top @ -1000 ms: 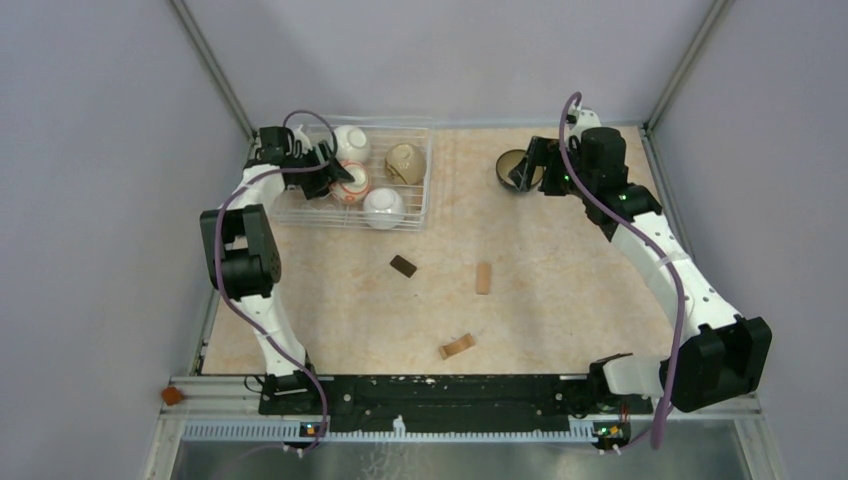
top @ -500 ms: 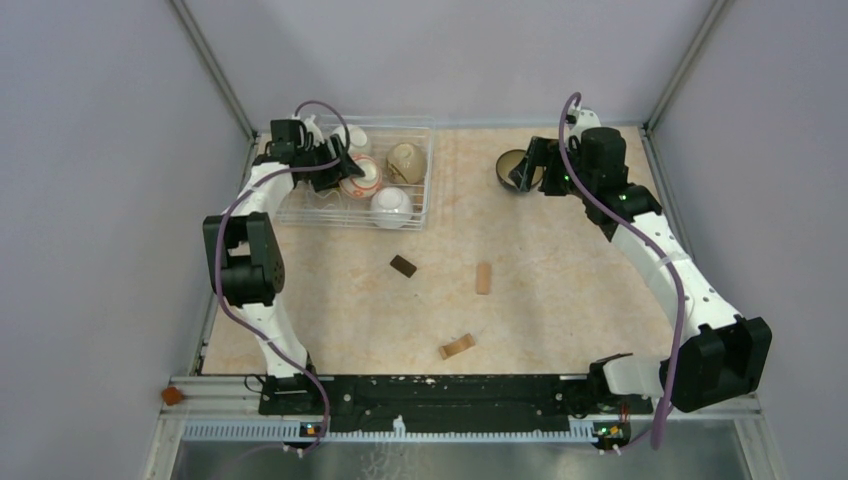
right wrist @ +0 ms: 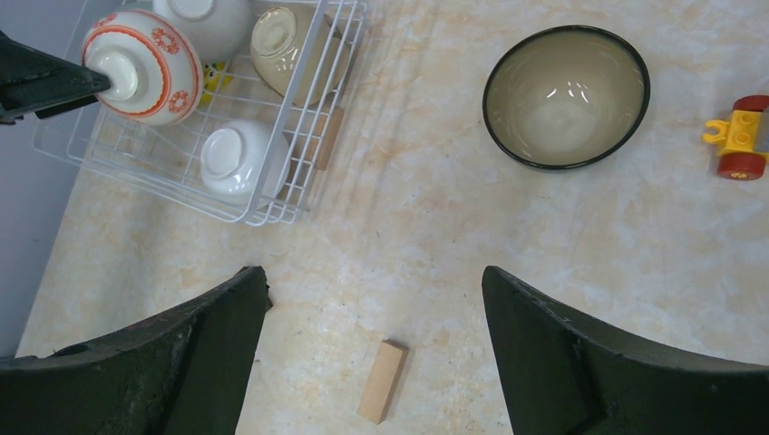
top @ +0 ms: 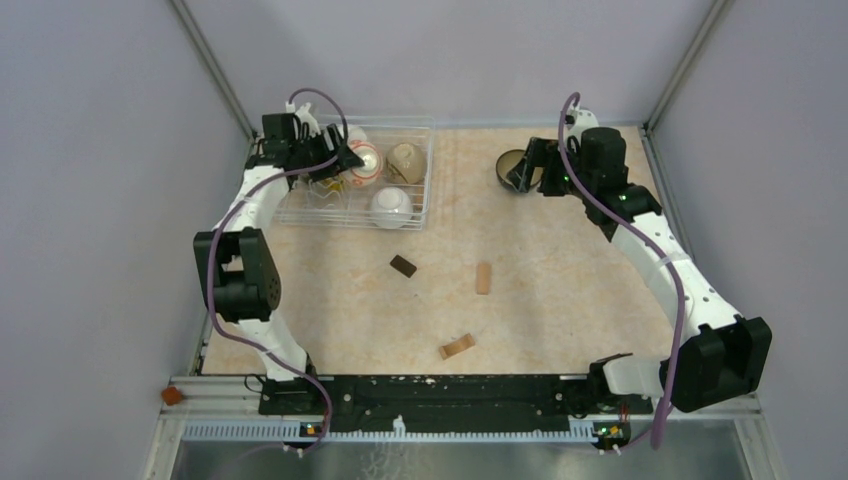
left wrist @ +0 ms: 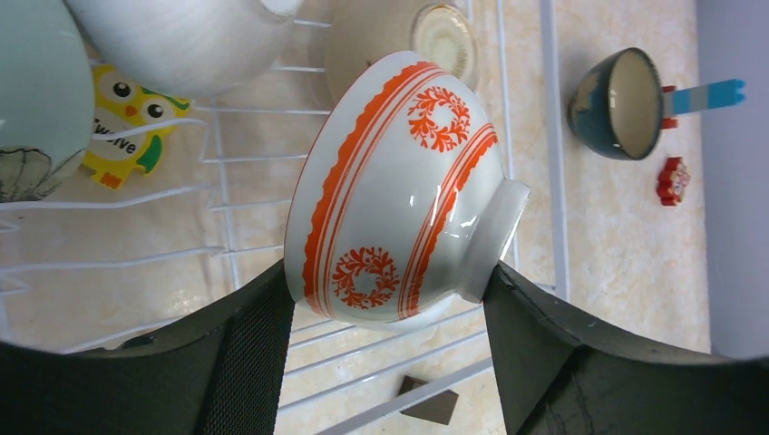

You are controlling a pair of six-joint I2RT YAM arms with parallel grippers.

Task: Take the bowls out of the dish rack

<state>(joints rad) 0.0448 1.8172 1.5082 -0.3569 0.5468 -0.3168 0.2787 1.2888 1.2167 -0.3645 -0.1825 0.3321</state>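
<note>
wooden clutter first: a pale block (top: 457,346) is lying low centre of the top view. a second pale block (top: 483,277) and a dark brown block (top: 403,265) are lying slightly higher. all are sitting on the table (top: 560,300), well apart from every bowl. not task things.

the right gripper (right wrist: 374,276) is hanging with fingers wide apart, nothing between them. in its wrist view the dark bowl (right wrist: 567,95) is sitting upright on the table, upper right, outside the rack. a toy vehicle (right wrist: 739,136) is lying near it at the right edge. that bowl is looking already unloaded, which would explain the spread, empty fingers.

the left gripper (left wrist: 385,294) is clamping the orange-red patterned bowl (left wrist: 399,190), one finger at the rim, the other against the foot ring. so the bowl is riding tilted on its side; rim-to-foot is probably giving firmer edges than the slick round wall. it is hanging over the dish rack (top: 428,190), upper left of the top view, looking lifted off the wire but not yet past the side.

sitting in the rack: the near white bowl (top: 388,205), foot up; the tan bowl (top: 405,160) by the right wall; the far white bowl (left wrist: 181,36) and a pale-green bowl (left wrist: 32,91) at the wrist view's upper left. an owl figure (left wrist: 122,113) is showing between the wires.

several bowls are waiting, so probably under halfway. next, the carried bowl is needing height to clear the wire wall.
</note>
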